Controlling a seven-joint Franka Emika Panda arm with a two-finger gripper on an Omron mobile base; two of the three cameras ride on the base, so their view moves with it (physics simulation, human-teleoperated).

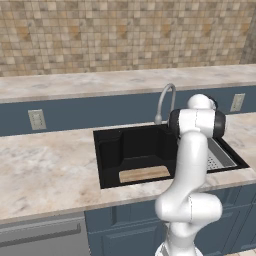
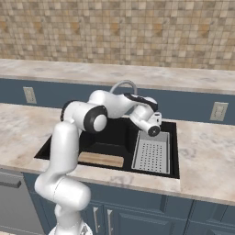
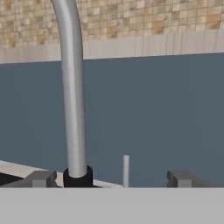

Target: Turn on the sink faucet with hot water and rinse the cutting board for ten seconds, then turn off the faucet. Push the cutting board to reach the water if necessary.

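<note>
The cutting board is seen lying flat in the black sink, beside the grey perforated tray. The gripper is held wide apart, empty, at the faucet base.

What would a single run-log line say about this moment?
phase: reaching for tap | end effector: open, near sink faucet base | water: none visible | cutting board: dry-looking, on sink floor

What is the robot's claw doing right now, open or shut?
Gripper: open and holding nothing, its finger tips spread wide on either side of a thin grey lever beside the tall silver-grey gooseneck sink faucet.
</note>
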